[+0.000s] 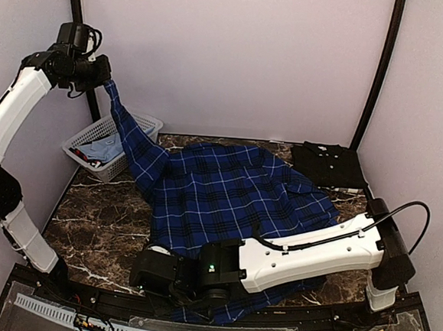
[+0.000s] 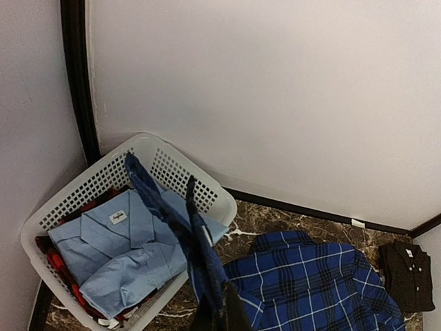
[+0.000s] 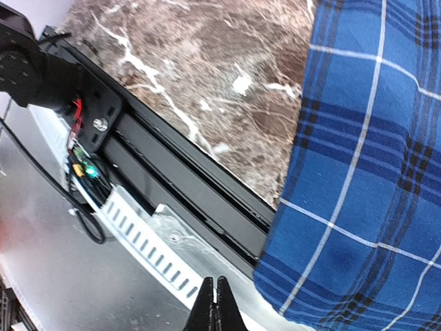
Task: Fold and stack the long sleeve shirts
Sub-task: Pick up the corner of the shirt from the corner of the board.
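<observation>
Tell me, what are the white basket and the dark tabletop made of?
The basket looks like moulded white plastic: smooth, with a regular lattice of holes. The tabletop looks like polished dark marble with white veins, though it could be a printed laminate.

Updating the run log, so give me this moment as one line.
left gripper: shut on plaid shirt sleeve, raised | right gripper: shut, empty, low at near table edge | black shirt: far right

no legible txt, collar tag (image 2: 118, 217) too small
</observation>
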### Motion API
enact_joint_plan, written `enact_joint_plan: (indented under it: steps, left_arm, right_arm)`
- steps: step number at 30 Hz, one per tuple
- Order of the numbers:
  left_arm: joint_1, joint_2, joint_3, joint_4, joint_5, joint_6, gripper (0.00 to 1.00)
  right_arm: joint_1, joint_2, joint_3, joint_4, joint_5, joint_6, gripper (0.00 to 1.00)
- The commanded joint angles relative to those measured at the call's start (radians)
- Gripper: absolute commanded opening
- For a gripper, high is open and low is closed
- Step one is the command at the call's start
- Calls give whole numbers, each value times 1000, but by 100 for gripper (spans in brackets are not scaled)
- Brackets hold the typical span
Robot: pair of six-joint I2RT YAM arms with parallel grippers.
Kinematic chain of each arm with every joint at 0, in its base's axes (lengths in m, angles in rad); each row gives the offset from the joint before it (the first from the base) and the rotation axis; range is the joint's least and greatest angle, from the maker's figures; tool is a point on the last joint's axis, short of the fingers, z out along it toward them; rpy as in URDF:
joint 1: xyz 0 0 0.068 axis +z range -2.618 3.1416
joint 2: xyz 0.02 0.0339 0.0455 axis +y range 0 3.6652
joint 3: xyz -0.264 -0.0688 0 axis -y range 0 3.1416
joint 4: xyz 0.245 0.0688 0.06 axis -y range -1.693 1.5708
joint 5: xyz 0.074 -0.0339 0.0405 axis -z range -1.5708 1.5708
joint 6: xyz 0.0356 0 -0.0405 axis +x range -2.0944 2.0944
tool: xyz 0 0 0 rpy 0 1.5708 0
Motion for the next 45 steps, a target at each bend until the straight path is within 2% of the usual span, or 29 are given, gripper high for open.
enact_joint_plan:
  steps: [1,3,6,9,16,33,36,42,45]
  left_arm:
    - [34,-85,25,-19,-48,27,0]
    - [38,-93,18,-16,-43,34,0]
    - [38,-108,-14,-7,-34,39,0]
    - [40,-123,-45,10,-27,41,0]
    - [40,-135,-67,17,-14,49,0]
    - [40,-134,-81,27,-4,51,0]
    - [40,-135,-84,29,-5,50,0]
    - [39,-137,-85,29,-15,51,0]
    - [40,-138,-85,30,-30,54,0]
  right_arm:
    - [-3,29,25,-6,-19,-8,0]
    - [7,78,79,-52,-21,-15,2]
    - [22,147,133,-104,-20,-11,14]
    - [24,200,158,-165,10,16,22]
    - [27,282,238,-282,77,52,24]
    - [61,348,256,-355,40,74,24]
    - [64,368,290,-398,57,74,22]
    - [62,399,351,-438,65,58,2]
    - [56,353,356,-407,71,42,0]
